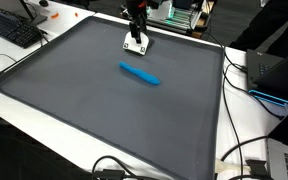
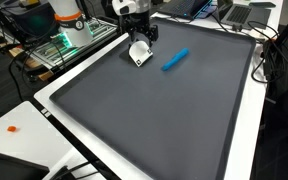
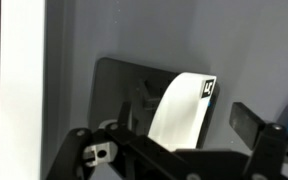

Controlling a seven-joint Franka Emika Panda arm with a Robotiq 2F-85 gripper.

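Observation:
My gripper (image 1: 136, 30) is at the far edge of the grey mat (image 1: 104, 110), right over a white block with a black label (image 1: 136, 44). In an exterior view the block (image 2: 139, 54) sits tilted just under the fingers (image 2: 136, 38). In the wrist view the block (image 3: 182, 112) stands between the fingers (image 3: 174, 135). There is a visible gap between the block and the dark finger pad beside it, so the jaws look open around it. A blue marker (image 1: 139, 75) lies on the mat a little away from the gripper and also shows in an exterior view (image 2: 175, 60).
The mat has a dark grey border (image 2: 54, 110). A keyboard (image 1: 12, 30) and cables (image 1: 249, 150) lie off the mat. Electronics with green lights (image 2: 59, 42) stand behind the arm. A laptop (image 2: 239, 12) sits at a far corner.

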